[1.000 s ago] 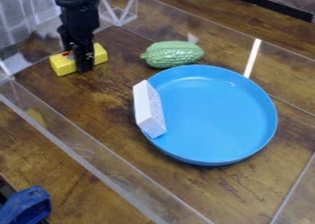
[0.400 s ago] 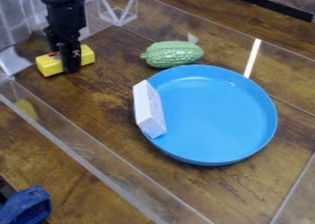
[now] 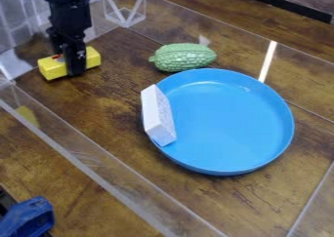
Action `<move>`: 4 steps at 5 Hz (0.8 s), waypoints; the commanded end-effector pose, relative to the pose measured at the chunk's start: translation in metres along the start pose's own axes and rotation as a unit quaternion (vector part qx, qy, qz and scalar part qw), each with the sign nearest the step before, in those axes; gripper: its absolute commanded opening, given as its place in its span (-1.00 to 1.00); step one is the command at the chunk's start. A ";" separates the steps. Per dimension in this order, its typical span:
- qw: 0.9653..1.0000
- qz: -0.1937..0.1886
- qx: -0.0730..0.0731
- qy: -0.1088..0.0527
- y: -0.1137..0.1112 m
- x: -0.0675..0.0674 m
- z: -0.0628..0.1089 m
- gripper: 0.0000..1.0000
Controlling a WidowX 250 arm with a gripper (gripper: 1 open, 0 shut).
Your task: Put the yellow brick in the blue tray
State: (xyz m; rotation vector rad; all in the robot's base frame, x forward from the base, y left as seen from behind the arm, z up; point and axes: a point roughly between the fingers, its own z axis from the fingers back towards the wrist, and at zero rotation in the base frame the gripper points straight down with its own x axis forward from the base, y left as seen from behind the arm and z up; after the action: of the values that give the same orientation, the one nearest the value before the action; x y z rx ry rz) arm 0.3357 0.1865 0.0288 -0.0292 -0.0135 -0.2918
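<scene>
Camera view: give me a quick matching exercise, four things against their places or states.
1. yellow brick
2. blue tray
3. green oval object
4. white block

A. overlaps the tray's left side in the view
B. at the gripper
C. largest dish in view
D. bumpy, beyond the tray

Pairs: 1-B; 2-C; 3-D; 4-A

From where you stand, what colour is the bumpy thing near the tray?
Green, best seen in the camera view.
</scene>
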 end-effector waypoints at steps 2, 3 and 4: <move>0.996 0.014 0.070 -0.048 0.004 0.015 0.088 -1.00; 0.995 0.013 0.088 -0.055 -0.011 0.024 0.119 -1.00; 0.993 -0.002 0.094 -0.064 -0.028 0.044 0.129 -1.00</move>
State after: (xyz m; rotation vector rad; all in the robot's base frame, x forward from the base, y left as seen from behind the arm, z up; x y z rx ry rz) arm 0.3631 0.1530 0.1214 0.0817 -0.0790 -0.2824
